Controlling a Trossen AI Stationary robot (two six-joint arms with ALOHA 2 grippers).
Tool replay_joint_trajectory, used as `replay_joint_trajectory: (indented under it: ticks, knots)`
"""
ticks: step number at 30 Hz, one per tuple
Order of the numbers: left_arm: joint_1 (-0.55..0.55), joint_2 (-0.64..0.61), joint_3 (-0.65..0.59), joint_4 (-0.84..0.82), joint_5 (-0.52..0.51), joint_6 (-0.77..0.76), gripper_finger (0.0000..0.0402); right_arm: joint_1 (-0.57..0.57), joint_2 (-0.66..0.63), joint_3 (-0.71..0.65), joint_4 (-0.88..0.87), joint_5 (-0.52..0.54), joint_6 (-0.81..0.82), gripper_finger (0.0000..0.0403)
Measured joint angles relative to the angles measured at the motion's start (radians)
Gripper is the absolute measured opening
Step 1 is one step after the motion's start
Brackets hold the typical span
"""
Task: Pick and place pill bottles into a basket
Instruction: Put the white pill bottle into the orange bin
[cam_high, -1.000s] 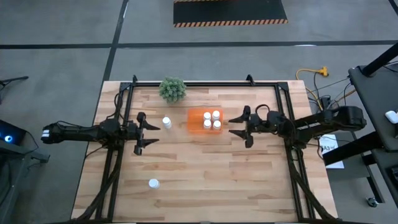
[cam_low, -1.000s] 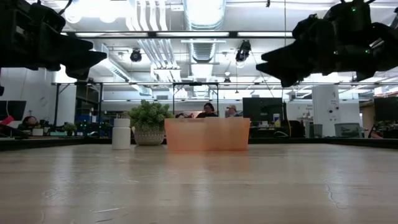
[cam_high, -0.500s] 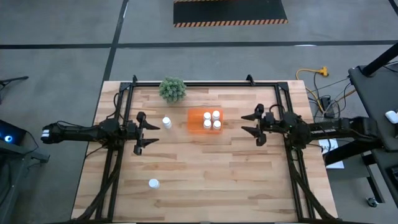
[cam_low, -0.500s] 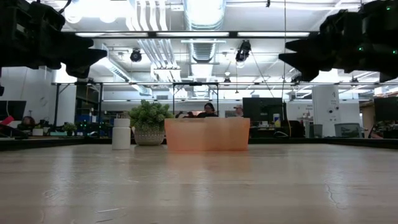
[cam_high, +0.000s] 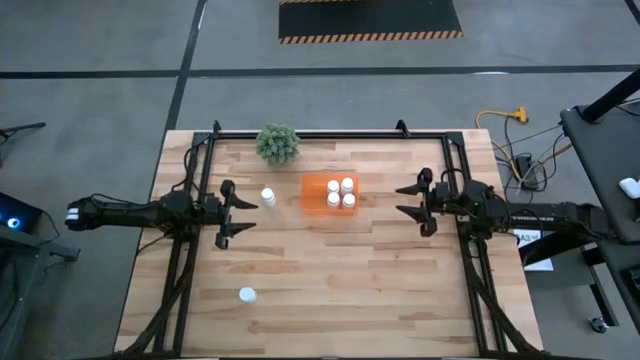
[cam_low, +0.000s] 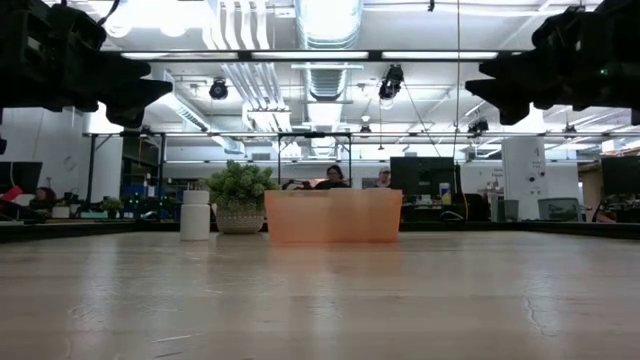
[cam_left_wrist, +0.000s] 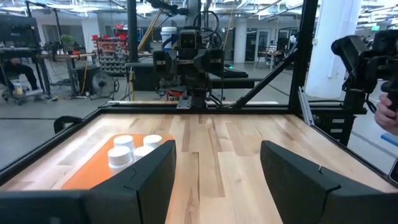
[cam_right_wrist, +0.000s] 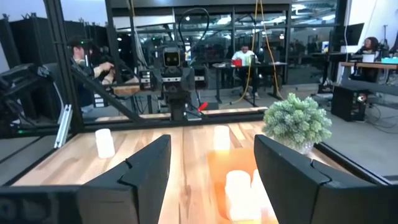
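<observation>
The orange basket (cam_high: 316, 195) sits at the table's middle with several white pill bottles (cam_high: 341, 192) standing in it. One loose bottle (cam_high: 268, 197) stands left of the basket, and another (cam_high: 247, 295) stands near the front left. My left gripper (cam_high: 246, 214) is open and empty, left of the basket and just nearer than the first loose bottle. My right gripper (cam_high: 401, 200) is open and empty, right of the basket. The basket also shows in the left wrist view (cam_left_wrist: 87, 174) and in the right wrist view (cam_right_wrist: 216, 163).
A green bushy plant (cam_high: 278, 143) stands at the far edge, behind the basket's left side. Black frame rails (cam_high: 180, 270) run along the table's left and right sides. Bare wood lies across the near half. People sit in the room beyond the table (cam_right_wrist: 244, 57).
My right gripper has drawn back from the basket toward the table's right edge, staying above the table. The bottles and the basket have not moved.
</observation>
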Motion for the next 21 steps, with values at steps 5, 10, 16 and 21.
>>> replay_joint_trajectory:
  ticks: [5, 10, 16, 21]
  knots:
    - [0.0, 0.014, 0.0, 0.0, 0.0, 0.0, 0.0217, 0.0, -0.113, 0.0, -0.132, 0.0, -0.006, 0.0219]
    - [0.0, 0.036, 0.0, 0.0, 0.0, -0.001, 0.0217, 0.0, -0.23, 0.0, -0.265, 0.0, -0.012, 0.0219]
    - [0.0, 0.063, 0.0, 0.014, 0.0, -0.002, 0.0217, 0.0, -0.368, 0.0, -0.386, 0.01, -0.003, 0.0219]
    - [0.0, 0.075, 0.0, 0.016, 0.0, -0.002, 0.0217, 0.0, -0.468, 0.0, -0.487, 0.087, 0.007, 0.0219]
